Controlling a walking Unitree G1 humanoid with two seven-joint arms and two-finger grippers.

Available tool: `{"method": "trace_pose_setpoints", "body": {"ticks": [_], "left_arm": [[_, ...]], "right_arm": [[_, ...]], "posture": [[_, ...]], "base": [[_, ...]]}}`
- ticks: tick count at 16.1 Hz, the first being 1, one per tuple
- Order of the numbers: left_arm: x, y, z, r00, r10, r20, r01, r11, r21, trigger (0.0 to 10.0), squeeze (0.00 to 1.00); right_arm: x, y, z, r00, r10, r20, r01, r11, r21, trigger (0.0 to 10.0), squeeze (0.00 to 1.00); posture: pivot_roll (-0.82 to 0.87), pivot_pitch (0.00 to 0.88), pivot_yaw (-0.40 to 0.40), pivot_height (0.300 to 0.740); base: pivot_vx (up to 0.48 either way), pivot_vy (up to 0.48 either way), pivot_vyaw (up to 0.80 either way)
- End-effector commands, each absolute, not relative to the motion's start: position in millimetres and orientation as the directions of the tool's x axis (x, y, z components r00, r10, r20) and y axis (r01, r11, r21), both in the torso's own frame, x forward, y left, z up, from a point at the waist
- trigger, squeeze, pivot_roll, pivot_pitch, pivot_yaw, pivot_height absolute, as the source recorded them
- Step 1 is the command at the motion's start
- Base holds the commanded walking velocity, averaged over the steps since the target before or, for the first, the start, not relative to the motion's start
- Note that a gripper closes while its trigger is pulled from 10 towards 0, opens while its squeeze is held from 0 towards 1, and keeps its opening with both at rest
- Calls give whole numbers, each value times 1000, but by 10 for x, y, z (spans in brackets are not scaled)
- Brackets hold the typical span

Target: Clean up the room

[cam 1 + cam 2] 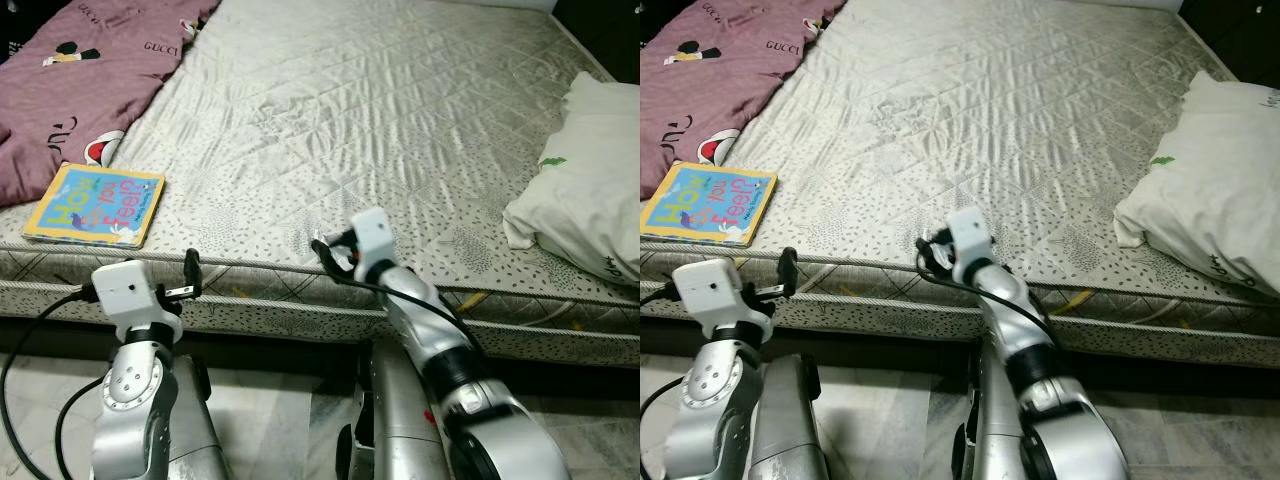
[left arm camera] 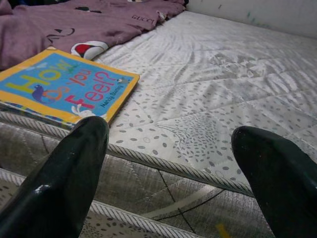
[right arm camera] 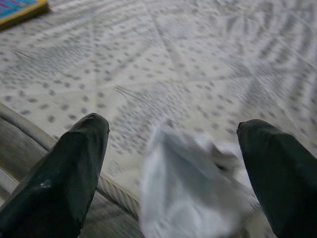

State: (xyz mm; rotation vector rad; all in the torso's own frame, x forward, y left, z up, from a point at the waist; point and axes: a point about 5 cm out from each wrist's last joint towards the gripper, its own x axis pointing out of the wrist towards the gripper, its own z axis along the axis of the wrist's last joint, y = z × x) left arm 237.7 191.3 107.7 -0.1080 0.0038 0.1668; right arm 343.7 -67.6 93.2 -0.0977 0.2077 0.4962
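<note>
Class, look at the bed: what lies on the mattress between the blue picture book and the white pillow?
A crumpled white tissue or cloth, at the right gripper's fingers, is between the blue, yellow-edged picture book and the white pillow, as the left eye view shows.

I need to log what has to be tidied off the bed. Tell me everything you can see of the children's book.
The book is a thin, square picture book with a bright blue cover, a yellow-orange border and colourful lettering reading "How do you feel?". It looks like stiff board or card. It is closed and lies flat, cover up, near the mattress edge on the robot's left. Its far edge meets the purple blanket. The left gripper is open, short of the bed edge, not touching the book.
</note>
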Motion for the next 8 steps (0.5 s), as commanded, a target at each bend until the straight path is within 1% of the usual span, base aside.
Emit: {"method": "trace_pose_setpoints", "body": {"ticks": [1, 4, 8], "left_arm": [[2333, 1922, 1089, 985, 172, -22, -174, 980, -93, 10000, 0], [2207, 2013, 1082, 975, 218, -34, -220, 972, -81, 10000, 0], [2161, 2021, 1104, 973, 231, -32, -232, 970, -75, 10000, 0]], "right_arm": [[3451, -655, 916, 861, 454, -230, -478, 876, -59, 10000, 0], [3483, -614, 890, 871, 421, -253, -457, 884, -100, 10000, 0], [3610, -665, 1035, 922, 341, -185, -366, 923, -122, 10000, 0]], "posture": [[72, 111, -106, 488], [97, 124, -122, 488], [112, 140, -125, 488]], "base": [[0, 0, 0], [0, 0, 0], [0, 0, 0]]}}
